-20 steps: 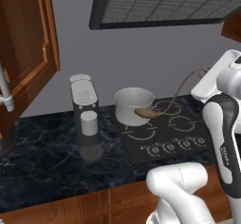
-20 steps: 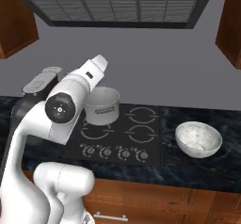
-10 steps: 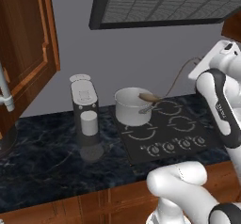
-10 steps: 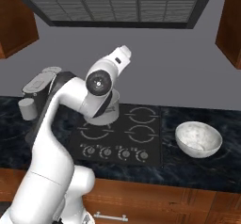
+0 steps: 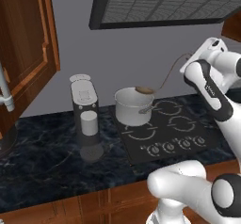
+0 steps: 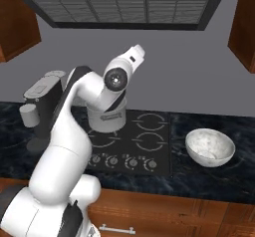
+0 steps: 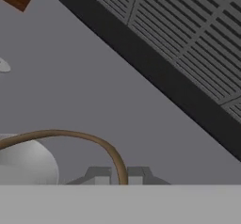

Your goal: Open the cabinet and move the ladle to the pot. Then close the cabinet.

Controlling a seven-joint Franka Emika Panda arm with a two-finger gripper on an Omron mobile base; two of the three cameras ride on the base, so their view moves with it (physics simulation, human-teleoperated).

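Dark marbled counter, black hob. Nearest: gripper, jaws narrow, clamped on handle end of ladle. Raised since a second ago; bowl now lifted from beside pot to just above its rim, so placement not complete. Ladle: slim, curved, grey-brown. Beyond: cabinet door ajar, closing pending.
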